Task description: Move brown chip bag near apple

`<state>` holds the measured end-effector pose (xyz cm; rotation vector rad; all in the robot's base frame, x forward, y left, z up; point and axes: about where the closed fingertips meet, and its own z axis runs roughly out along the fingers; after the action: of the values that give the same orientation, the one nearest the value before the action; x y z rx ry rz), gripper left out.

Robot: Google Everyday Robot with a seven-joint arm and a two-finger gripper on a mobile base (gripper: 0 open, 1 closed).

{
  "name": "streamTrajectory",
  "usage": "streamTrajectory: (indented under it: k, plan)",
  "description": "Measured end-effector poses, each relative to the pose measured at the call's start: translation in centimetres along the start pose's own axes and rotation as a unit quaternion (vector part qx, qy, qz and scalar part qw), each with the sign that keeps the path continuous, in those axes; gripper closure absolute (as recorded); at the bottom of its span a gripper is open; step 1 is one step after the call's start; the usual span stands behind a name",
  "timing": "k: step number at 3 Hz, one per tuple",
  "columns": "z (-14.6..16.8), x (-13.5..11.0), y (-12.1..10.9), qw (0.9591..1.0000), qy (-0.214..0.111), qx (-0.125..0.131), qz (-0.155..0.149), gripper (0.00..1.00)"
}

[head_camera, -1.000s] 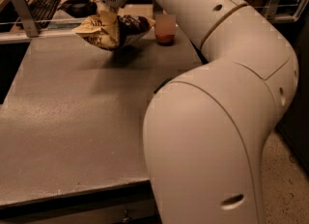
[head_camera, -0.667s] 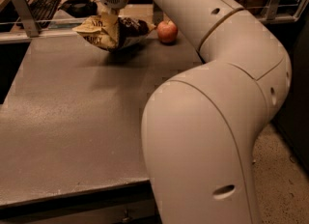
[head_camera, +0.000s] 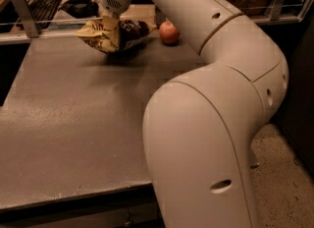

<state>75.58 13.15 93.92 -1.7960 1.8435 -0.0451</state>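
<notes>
One apple (head_camera: pixel 169 32) on grey table (head_camera: pixel 73 124), jaws above

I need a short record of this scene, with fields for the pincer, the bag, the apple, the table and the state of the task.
pincer: at the far end of the table, starting to open around the bag's top
brown chip bag: crumpled, tilted, held up, with its shadow on the table below
apple: on the table, to the picture's right of the bag, apart from it
table: grey, flat
task state: bag close to the apple, not yet released
</notes>
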Motion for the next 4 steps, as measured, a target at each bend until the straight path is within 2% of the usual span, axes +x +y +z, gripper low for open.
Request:
streamTrajectory:
  k: [3,4]
  plan:
    - [-0.3,0.4,0.8,0.9998,-0.016,-0.005,0.008,0.13]
    - [-1.4,0.2,1.5,0.9994,-0.034,-0.003,0.008,0.0]
